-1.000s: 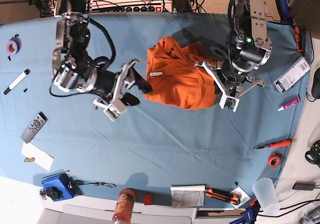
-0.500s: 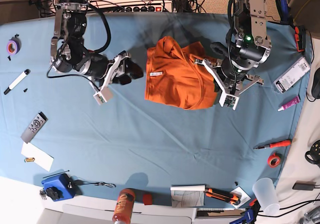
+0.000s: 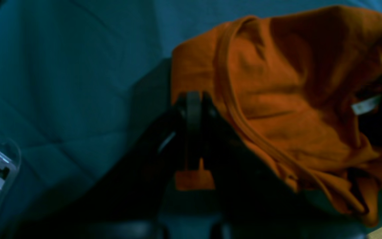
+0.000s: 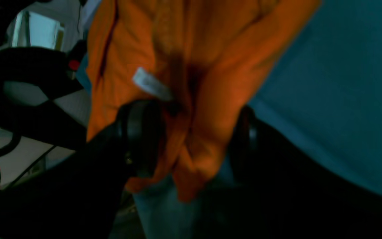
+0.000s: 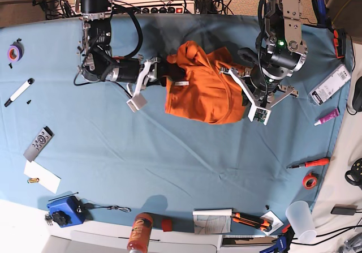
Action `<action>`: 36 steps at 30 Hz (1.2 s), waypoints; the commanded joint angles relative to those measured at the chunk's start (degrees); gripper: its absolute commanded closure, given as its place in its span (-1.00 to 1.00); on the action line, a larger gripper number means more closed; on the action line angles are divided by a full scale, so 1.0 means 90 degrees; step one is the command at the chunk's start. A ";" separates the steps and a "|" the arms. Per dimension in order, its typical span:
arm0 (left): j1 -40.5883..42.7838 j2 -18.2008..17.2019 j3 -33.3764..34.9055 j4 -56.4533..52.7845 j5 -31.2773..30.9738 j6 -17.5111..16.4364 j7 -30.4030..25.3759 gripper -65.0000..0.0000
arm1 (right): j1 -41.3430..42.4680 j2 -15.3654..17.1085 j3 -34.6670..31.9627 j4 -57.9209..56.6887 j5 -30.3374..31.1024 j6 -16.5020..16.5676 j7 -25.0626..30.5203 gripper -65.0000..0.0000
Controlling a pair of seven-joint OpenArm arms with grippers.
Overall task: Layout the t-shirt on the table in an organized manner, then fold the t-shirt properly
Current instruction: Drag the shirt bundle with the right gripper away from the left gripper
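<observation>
The orange t-shirt (image 5: 198,89) lies bunched on the teal table (image 5: 169,168), right of centre at the back. My left gripper (image 5: 233,74) is at its right edge. In the left wrist view that gripper (image 3: 193,109) is shut, its fingers empty over the t-shirt (image 3: 293,99) at its hem. My right gripper (image 5: 166,72) is at the shirt's left edge, beside the white neck label (image 5: 181,83). In the right wrist view it (image 4: 192,142) stands open, and a fold of the t-shirt (image 4: 211,66) hangs between its fingers (image 4: 141,139), just below the label (image 4: 151,84).
A marker (image 5: 20,90), a remote (image 5: 38,144) and purple tape (image 5: 14,52) lie at the left. A white box (image 5: 331,84), a pink tube (image 5: 327,117) and a screwdriver (image 5: 308,163) are at the right. A blue box (image 5: 67,209), a bottle (image 5: 139,230) and a cup (image 5: 300,219) line the near edge.
My right arm has swung down and to the right, from the table's left-middle to the shirt's left edge, and its open jaws now straddle the cloth. The left arm has barely moved.
</observation>
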 commanded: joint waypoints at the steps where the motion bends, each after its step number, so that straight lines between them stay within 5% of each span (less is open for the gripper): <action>1: -0.0051 -0.0002 -0.0007 0.0121 -0.0041 0.0015 -0.0146 1.00 | 0.0041 -0.0015 -0.0141 0.0053 0.0104 -0.0003 0.0032 0.00; 9: -0.0051 -0.0002 -0.0007 0.0121 -0.0041 0.0017 -0.0141 1.00 | 0.0134 -0.0362 -0.0865 0.0053 -0.0821 -0.0003 0.0617 0.04; 16: -0.0049 -0.0002 -0.0007 0.0121 -0.0039 0.0015 -0.0138 1.00 | 0.0340 -0.0437 -0.1406 0.0056 -0.1411 -0.0024 0.0668 0.93; 19: -0.0049 -0.0005 -0.0007 0.0121 -0.0039 0.0015 -0.0138 1.00 | 0.0359 -0.0432 -0.1326 0.0066 -0.1807 -0.0148 0.0668 1.00; 24: -0.0051 -0.0002 -0.0007 0.0121 -0.0039 0.0015 -0.0141 1.00 | 0.0549 -0.0347 -0.1151 0.0066 -0.1812 -0.0003 -0.0560 1.00; 29: -0.0049 -0.0002 -0.0007 0.0121 -0.0039 0.0015 -0.0138 1.00 | 0.0899 0.0493 -0.1146 0.0066 0.0056 -0.0003 -0.0560 1.00; 36: -0.0049 -0.0002 -0.0007 0.0121 -0.0039 0.0015 -0.0141 1.00 | 0.1571 0.1960 -0.1146 0.0066 0.0610 -0.0003 -0.0560 1.00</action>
